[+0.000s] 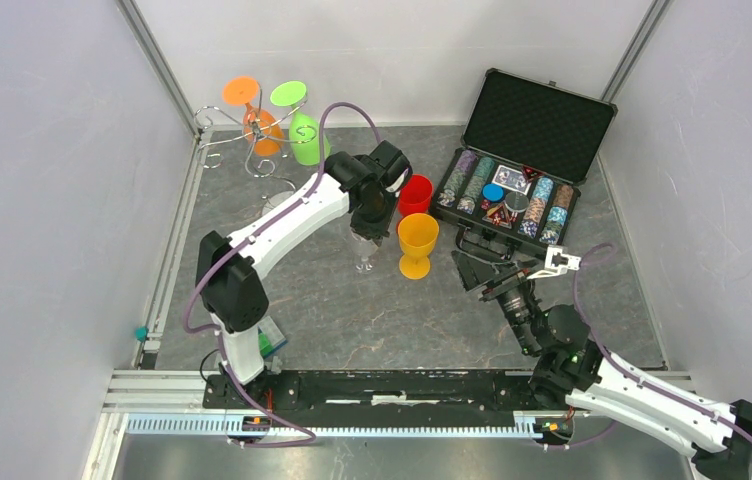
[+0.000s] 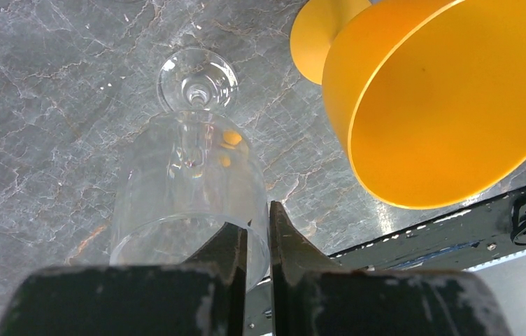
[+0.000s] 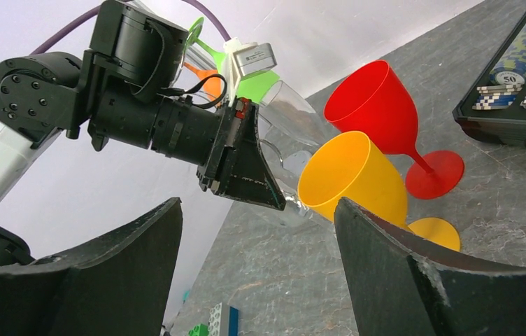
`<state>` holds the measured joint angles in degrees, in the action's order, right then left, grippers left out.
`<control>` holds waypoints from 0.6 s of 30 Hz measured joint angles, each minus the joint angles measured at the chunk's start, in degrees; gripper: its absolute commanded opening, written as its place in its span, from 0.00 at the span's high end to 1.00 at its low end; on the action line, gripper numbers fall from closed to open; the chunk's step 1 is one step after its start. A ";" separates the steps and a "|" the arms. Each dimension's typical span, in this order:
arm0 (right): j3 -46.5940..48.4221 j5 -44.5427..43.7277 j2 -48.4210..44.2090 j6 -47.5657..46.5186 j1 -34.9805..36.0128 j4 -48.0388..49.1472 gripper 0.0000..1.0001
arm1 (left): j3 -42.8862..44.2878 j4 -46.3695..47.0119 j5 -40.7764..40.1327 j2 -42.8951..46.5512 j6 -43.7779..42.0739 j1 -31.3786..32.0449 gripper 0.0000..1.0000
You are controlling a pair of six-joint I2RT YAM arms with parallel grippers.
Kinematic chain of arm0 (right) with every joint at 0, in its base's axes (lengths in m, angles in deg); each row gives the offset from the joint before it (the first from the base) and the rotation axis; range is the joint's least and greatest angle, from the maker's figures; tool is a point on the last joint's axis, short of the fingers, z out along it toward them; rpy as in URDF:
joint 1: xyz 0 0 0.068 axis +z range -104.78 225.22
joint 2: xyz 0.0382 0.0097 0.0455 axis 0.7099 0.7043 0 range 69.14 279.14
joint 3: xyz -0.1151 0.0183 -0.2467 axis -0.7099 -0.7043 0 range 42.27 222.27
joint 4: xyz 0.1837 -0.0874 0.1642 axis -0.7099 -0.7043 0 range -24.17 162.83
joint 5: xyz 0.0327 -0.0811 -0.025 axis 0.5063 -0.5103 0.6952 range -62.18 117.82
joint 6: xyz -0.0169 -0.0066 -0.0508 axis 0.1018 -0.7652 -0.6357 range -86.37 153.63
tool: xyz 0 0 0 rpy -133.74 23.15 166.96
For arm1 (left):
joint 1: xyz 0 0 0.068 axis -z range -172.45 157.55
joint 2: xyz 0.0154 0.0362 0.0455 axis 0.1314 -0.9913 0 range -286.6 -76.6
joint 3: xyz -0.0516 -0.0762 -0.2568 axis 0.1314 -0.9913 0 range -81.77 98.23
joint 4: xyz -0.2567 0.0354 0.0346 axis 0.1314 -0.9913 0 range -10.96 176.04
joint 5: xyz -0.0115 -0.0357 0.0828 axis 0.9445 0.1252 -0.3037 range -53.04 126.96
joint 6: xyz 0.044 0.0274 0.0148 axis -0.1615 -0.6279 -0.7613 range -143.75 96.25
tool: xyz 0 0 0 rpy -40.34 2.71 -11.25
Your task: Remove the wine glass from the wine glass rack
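Observation:
My left gripper (image 1: 370,228) is shut on the rim of a clear wine glass (image 1: 364,252), one finger inside the bowl and one outside (image 2: 259,218). The glass (image 2: 190,175) is upright, its foot (image 2: 197,78) at or just above the table; I cannot tell which. It also shows in the right wrist view (image 3: 292,115). The silver wire rack (image 1: 222,135) stands at the back left with an orange glass (image 1: 262,125) and a green glass (image 1: 304,137) hanging upside down. My right gripper (image 1: 480,268) is open and empty (image 3: 257,210), well above the table, facing the left arm.
A yellow goblet (image 1: 417,243) stands just right of the clear glass, close to it (image 2: 442,98). A red goblet (image 1: 414,194) stands behind it. An open black poker-chip case (image 1: 522,150) lies at the back right. Toy bricks (image 3: 222,320) lie near the left arm's base.

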<state>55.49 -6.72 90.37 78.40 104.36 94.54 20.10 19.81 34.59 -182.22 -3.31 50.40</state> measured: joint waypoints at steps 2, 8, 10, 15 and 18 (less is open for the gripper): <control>0.00 0.00 -0.20 0.00 0.00 -0.02 0.16 | 0.00 -0.13 -0.02 -0.28 0.00 0.00 0.78; 0.00 0.04 -0.31 -0.02 0.00 -0.07 0.16 | 1.03 -0.96 -0.39 -0.52 -0.55 -0.02 0.53; 0.00 0.04 -0.39 0.00 0.00 -0.17 0.16 | 2.01 -1.07 -0.44 -0.52 -0.70 -0.02 0.47; -0.02 0.07 -1.31 0.09 0.00 -0.55 0.16 | 5.40 -1.57 -0.76 -0.20 -1.22 -0.02 0.33; -0.04 0.09 -2.08 0.24 0.00 -1.11 0.15 | 7.50 -2.23 -2.03 0.59 -1.62 -0.04 0.18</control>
<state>55.44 -6.64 88.30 78.64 104.36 93.43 27.60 17.58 32.55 -181.63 -4.92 50.36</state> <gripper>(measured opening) 0.840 0.690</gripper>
